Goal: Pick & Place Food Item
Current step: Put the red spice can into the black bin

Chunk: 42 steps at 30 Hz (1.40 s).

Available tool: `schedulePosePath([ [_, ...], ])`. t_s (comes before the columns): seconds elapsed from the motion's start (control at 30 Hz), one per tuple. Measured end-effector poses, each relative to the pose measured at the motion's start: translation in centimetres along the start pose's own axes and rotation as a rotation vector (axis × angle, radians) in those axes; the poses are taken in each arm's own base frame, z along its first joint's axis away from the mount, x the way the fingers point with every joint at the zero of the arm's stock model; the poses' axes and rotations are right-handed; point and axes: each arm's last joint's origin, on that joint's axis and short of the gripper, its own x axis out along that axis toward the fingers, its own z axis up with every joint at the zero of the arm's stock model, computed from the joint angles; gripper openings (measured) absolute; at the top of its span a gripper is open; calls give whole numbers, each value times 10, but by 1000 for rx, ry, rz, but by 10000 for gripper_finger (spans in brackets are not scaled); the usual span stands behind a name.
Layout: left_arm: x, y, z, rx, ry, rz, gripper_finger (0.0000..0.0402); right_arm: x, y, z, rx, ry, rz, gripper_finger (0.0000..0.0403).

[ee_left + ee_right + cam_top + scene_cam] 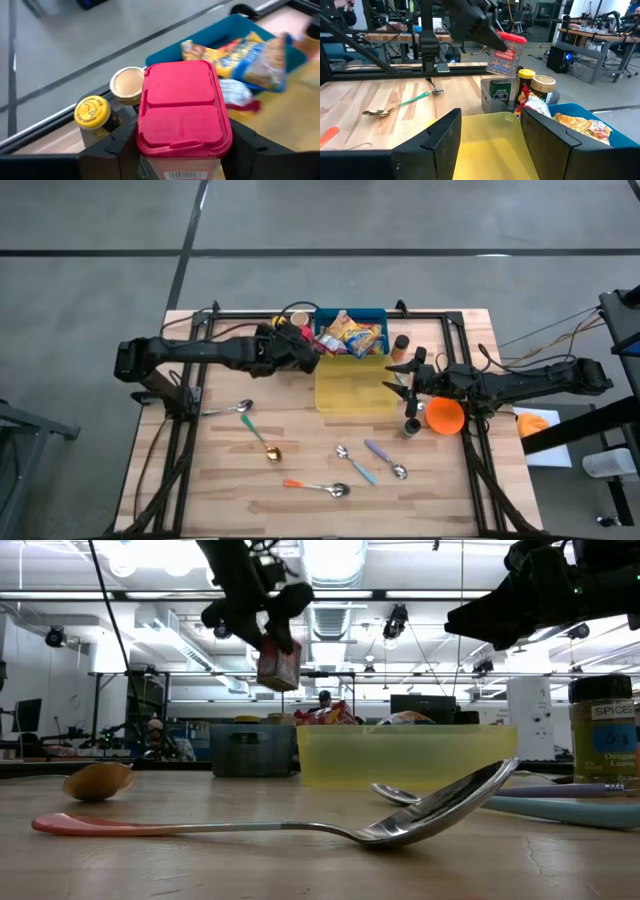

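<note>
Robotics lab: workbenches (600,37) w/ gear, ceiling strip lights (330,560), monitors (420,705).

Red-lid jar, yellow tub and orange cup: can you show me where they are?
Red-lid jar (182,107), left wrist view, on its lid.
Yellow tub (352,384), high view, on its floor.
Orange cup (445,417), high view, on its middle.

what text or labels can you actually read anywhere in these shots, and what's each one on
"SPICES": on the label of the dark-lidded spice jar at the right edge of the low view; the lines under it read "Oregano Leaves".
Red-lidded container in the left gripper: a barcode and embossed lid marks, unreadable.
Yellow cap: a printed emblem, no legible words.
Green-labelled box and snack bags: print too small to read.
</note>
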Motion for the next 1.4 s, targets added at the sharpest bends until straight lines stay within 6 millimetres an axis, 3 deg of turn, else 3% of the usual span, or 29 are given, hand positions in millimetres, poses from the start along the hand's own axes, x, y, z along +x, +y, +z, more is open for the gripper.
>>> schedulePosePath([
  [0.23,35,16,-18,-79,9,23,225,0,0,0,0,0,0,203],
  [0.4,50,23,-27,-127,-8,24,203,0,0,0,0,0,0,203],
  [0.57,57,25,-37,-146,-25,17,204,0,0,0,0,0,0,203],
  [0.77,62,27,-50,-151,-29,18,231,0,0,0,0,0,0,203],
  [1.07,67,30,-63,-156,-20,9,201,0,0,0,0,0,0,203],
  [1.27,71,32,-74,-163,6,-20,241,0,0,0,0,0,0,203],
  [1.4,72,33,-77,-162,7,-19,241,0,0,0,0,0,0,203],
])
